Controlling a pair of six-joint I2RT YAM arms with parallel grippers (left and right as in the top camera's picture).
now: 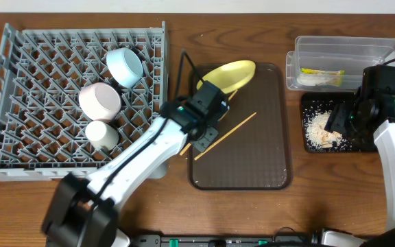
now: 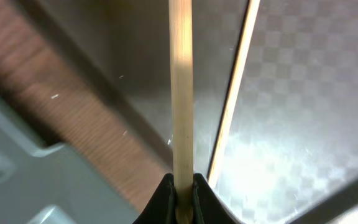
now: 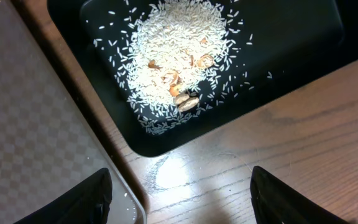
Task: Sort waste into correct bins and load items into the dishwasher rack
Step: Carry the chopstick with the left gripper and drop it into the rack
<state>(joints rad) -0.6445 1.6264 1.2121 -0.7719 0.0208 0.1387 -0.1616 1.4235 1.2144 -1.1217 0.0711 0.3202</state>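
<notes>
Wooden chopstick (image 2: 180, 93), pinched in my left claw (image 2: 180, 190) at the brown tray's (image 1: 266, 158) 9 o'clock edge; second chopstick (image 1: 226, 135) lies diagonally on it. My right claw (image 3: 180, 202) gapes over the black tray (image 3: 291, 37) holding rice (image 3: 176, 56).

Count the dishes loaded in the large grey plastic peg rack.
3. A light blue bowl sits upper middle, a white bowl lower left of it, a small white cup below that. The left arm may hide a rack corner.

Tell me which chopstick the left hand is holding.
The chopstick running straight up the left wrist view, pinched in the left hand; the other chopstick lies loose on the brown tray.
</notes>
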